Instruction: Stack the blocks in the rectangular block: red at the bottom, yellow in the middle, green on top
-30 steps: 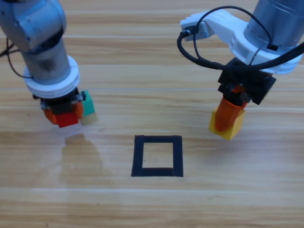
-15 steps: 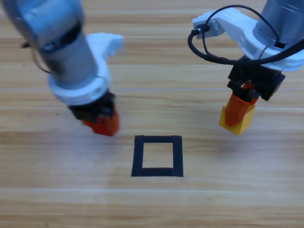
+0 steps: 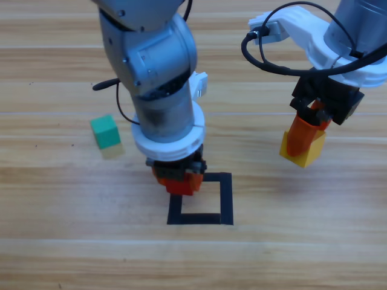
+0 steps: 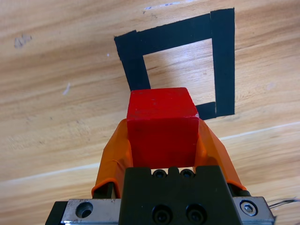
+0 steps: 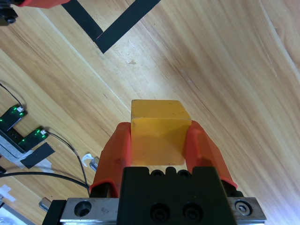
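Two claws are loaded: your left claw [image 3: 179, 183], clamped on red [image 4: 161, 125], sits over the near-left corner of the rectangular block [image 3: 226, 199]; your right claw [image 3: 304, 145] grips yellow [image 3: 309, 152] well right.

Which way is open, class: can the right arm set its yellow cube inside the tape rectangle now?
Probably not yet: the left pincer, holding the red cube, hangs over the tape rectangle's corner, while the right pincer holds the yellow cube aside.
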You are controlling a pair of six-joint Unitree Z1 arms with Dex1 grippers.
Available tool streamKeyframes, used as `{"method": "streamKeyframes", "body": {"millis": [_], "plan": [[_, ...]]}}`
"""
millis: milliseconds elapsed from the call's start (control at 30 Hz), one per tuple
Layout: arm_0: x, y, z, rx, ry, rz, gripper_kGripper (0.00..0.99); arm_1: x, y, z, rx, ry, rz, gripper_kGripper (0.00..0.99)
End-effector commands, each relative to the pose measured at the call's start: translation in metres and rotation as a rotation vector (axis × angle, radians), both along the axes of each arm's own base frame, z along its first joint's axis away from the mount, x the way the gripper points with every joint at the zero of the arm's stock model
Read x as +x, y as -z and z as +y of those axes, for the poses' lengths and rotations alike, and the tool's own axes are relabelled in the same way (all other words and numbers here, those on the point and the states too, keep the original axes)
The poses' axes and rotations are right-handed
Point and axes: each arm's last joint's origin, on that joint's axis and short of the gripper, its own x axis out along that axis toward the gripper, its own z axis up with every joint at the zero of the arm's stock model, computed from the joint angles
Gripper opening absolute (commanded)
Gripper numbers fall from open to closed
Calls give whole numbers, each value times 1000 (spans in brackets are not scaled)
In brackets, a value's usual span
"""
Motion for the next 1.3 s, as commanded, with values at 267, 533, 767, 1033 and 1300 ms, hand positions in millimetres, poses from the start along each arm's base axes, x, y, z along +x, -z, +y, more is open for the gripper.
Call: {"method": "streamKeyframes", "body": {"millis": [267,533,767,1033,1300], "plan": [[-12,31,-33,53,-119,28,43,8,5,-10,-14,39,1,0],[-6,50,-46,73,-116,39,44,11,7,-10,-29,46,-26,0],[-3,58,-49,85,-118,43,44,13,9,-10,-51,57,-52,0],[-2,65,-50,95,-115,50,46,14,10,-9,-56,63,-56,0],[-1,68,-52,100,-116,51,118,17,11,-8,-66,77,-71,0]]}}
